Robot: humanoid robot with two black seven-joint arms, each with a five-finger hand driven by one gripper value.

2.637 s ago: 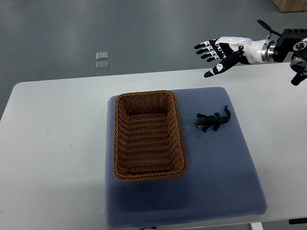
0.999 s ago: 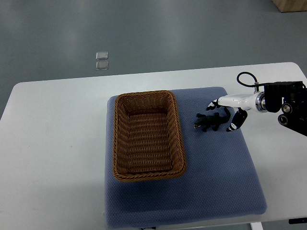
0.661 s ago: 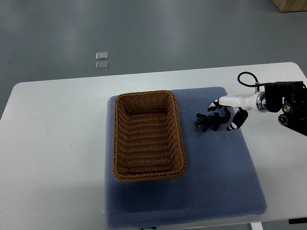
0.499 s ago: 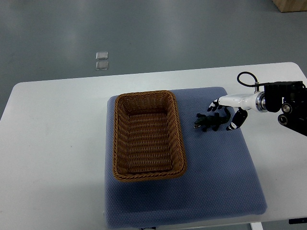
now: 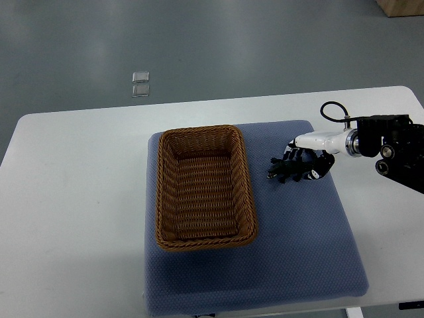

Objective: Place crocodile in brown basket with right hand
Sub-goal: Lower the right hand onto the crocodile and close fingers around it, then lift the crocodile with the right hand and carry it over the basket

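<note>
A small dark green toy crocodile (image 5: 283, 170) lies on the blue mat just right of the brown wicker basket (image 5: 203, 187), head toward the basket. My right hand (image 5: 303, 162) comes in from the right edge, white with black fingertips, and sits over the crocodile's tail end. Its fingers curl down around the toy's rear half, thumb on the near side. The crocodile still rests on the mat. The basket holds nothing. The left arm does not show.
A blue padded mat (image 5: 305, 258) covers the middle of the white table (image 5: 73, 199). Two small clear squares (image 5: 140, 84) lie on the grey floor beyond the table. A black cable (image 5: 331, 109) loops above my right wrist.
The right hand came down from above the table's far edge to the crocodile, then slid left and closed its fingers over the tail half. The crocodile has barely shifted.
</note>
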